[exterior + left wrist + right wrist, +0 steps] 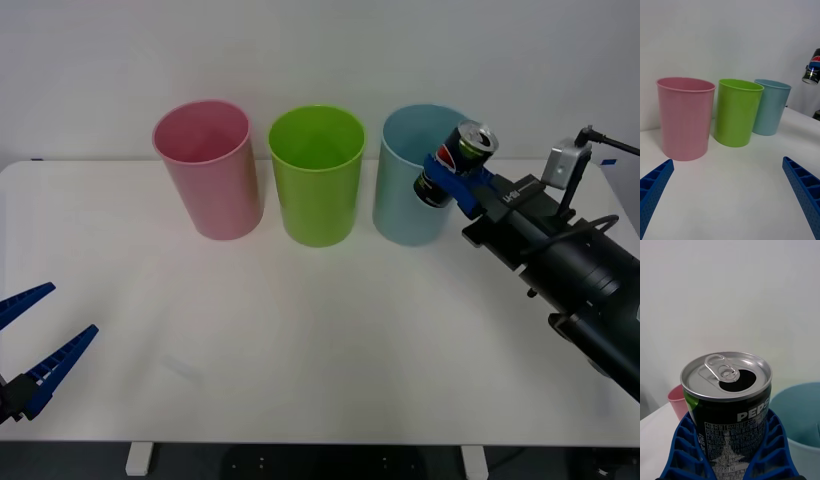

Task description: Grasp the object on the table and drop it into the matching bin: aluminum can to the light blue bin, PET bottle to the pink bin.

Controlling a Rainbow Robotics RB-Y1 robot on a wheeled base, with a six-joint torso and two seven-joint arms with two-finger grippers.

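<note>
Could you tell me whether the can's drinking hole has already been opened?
Yes, the right wrist view shows a dark open hole beside the pull tab on the aluminum can, held in the right gripper.

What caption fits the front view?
Right gripper holds the can at the light blue bin's rim; left gripper waits open.

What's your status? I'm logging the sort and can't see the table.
Right gripper shut on aluminum can, held tilted by the light blue bin rim. Left gripper open, raised over the table. Nothing in the way.
</note>
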